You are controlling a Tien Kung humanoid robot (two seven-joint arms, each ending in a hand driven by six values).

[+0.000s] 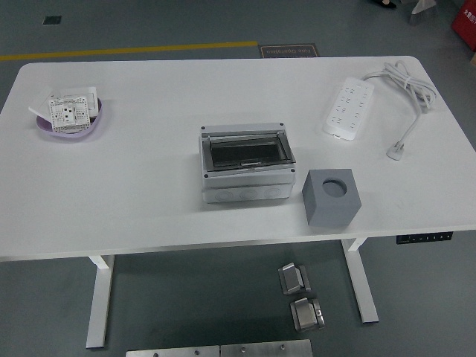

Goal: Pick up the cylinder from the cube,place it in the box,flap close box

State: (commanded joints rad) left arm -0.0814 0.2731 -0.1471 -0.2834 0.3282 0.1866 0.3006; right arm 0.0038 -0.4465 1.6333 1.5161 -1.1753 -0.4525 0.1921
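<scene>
A grey cube (332, 196) with a round hole in its top stands near the table's front edge, right of centre. No cylinder sits in the hole. A light grey box (245, 164) with a dark transparent flap lying over its top stands at the table's middle, just left of the cube. Neither of my hands is in view.
A purple bowl (71, 128) holding white socket plates sits at the far left. A white power strip (347, 108) with its cable and plug (396, 151) lies at the back right. The white table (134, 193) has its near edge at the bottom.
</scene>
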